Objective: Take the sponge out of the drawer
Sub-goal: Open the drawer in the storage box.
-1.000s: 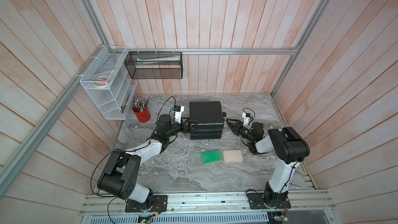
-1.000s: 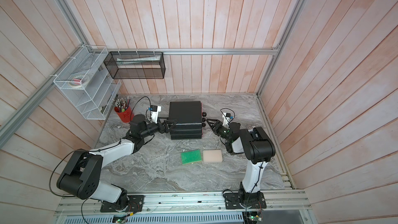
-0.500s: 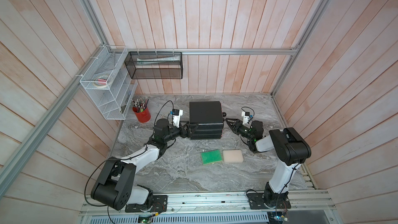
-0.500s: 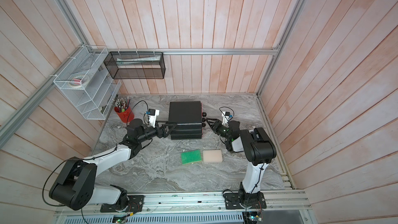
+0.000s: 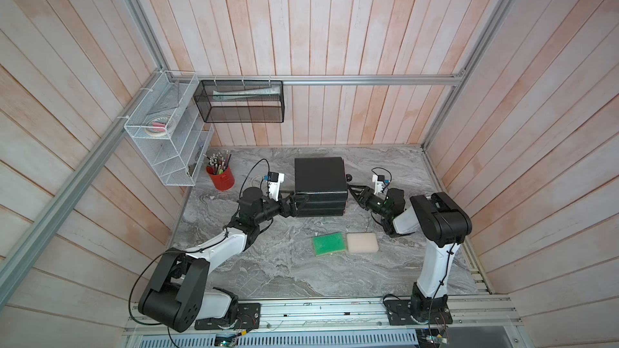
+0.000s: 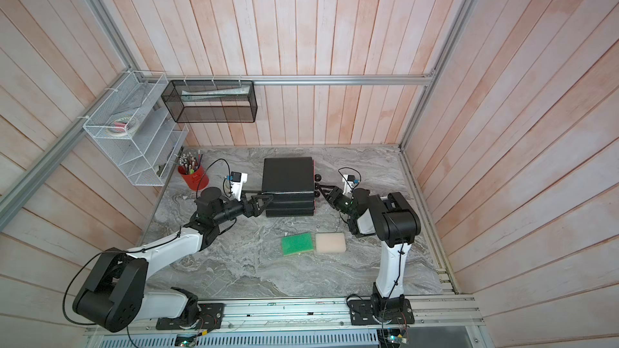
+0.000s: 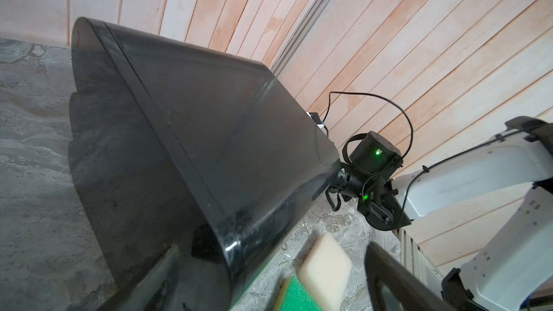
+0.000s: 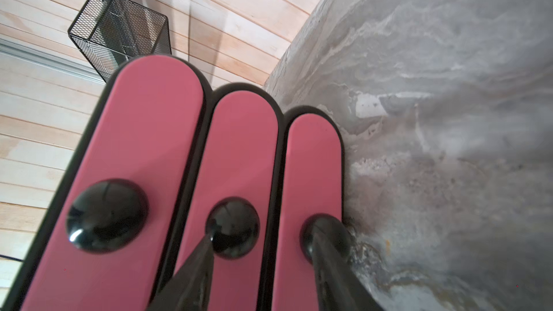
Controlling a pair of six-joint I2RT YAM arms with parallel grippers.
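The black drawer unit [image 5: 320, 175] [image 6: 288, 175] faces right, and its three pink drawer fronts [image 8: 242, 151] are all shut, so their insides are hidden. A green sponge [image 5: 329, 243] [image 7: 296, 297] and a cream sponge [image 5: 362, 242] [image 7: 324, 264] lie side by side on the table in front of it. My left gripper [image 5: 296, 200] [image 7: 272, 246] is open, straddling the unit's near left corner. My right gripper [image 5: 353, 192] [image 8: 261, 230] is open at the knobs. One fingertip sits at the middle knob [image 8: 232, 228], the other over the lowest knob [image 8: 326, 237].
A red cup of pens [image 5: 220, 175] stands at the back left of the marble table. A white wire shelf [image 5: 167, 138] hangs on the left wall. A black mesh basket [image 5: 241, 102] [image 8: 119, 31] hangs on the back wall. Wooden walls close three sides.
My left arm's elbow and upper link have swung down towards the front rail, while its gripper stays at the unit's left side. The right arm has barely moved.
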